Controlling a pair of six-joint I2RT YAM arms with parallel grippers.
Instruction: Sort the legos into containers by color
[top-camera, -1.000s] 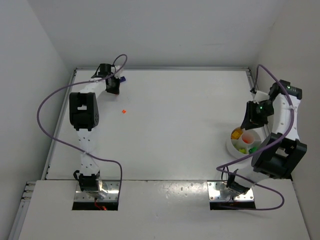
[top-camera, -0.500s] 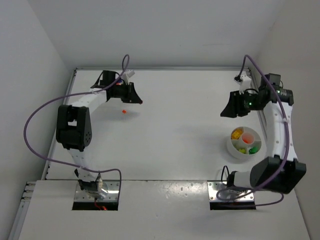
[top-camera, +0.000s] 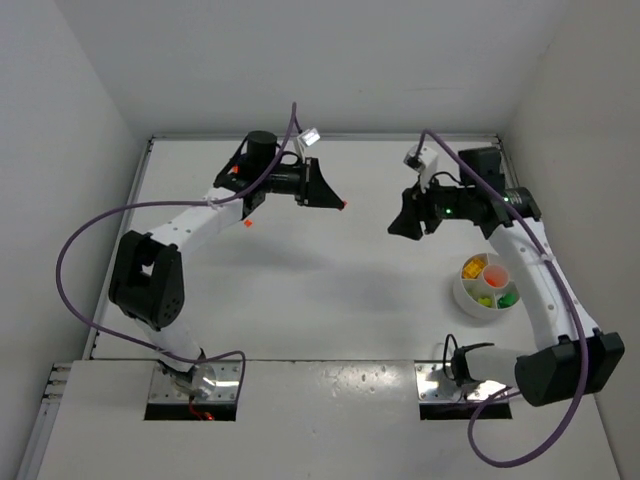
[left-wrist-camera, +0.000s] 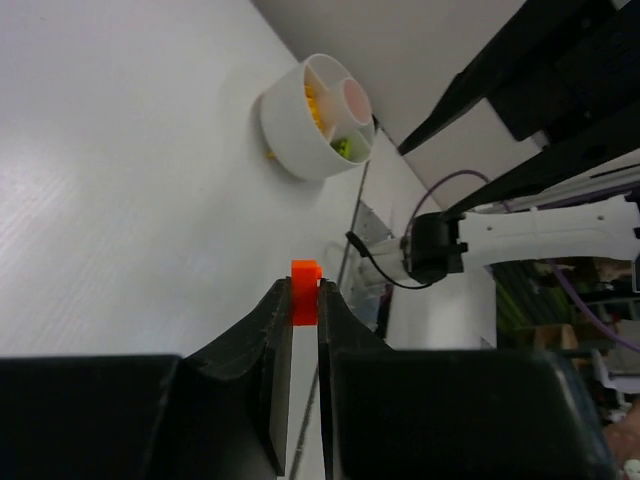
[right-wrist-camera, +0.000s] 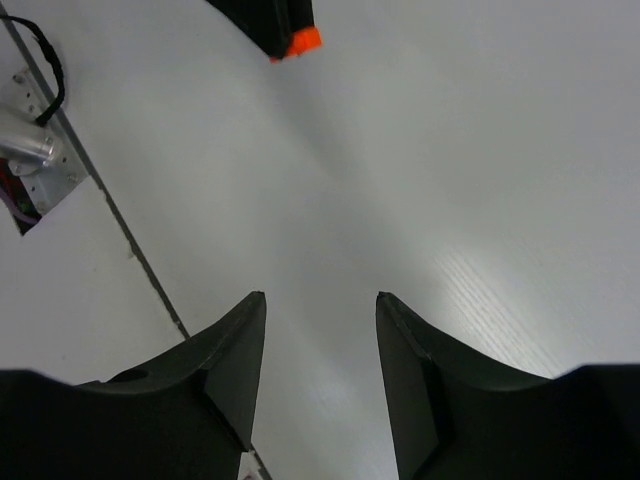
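Observation:
My left gripper (top-camera: 338, 202) is raised over the far middle of the table, shut on a red-orange lego (top-camera: 345, 206). The left wrist view shows this brick (left-wrist-camera: 304, 290) pinched at the fingertips (left-wrist-camera: 282, 300). My right gripper (top-camera: 393, 229) is open and empty, facing the left one a short way to its right; in its wrist view (right-wrist-camera: 320, 300) the left gripper's tip with the brick (right-wrist-camera: 306, 40) shows at the top. The round white sectioned dish (top-camera: 462, 293) sits at the right, with yellow, orange and green legos inside. It also shows in the left wrist view (left-wrist-camera: 285, 125).
A second small red-orange lego (top-camera: 246, 222) lies on the table at the left, beside the left arm. The walls enclose the table at the back and both sides. Purple cables loop off both arms.
Both arms have swung toward the middle of the table. The left gripper has carried the red-orange lego from the far left corner rightward. The right gripper has left the dish and moved leftward.

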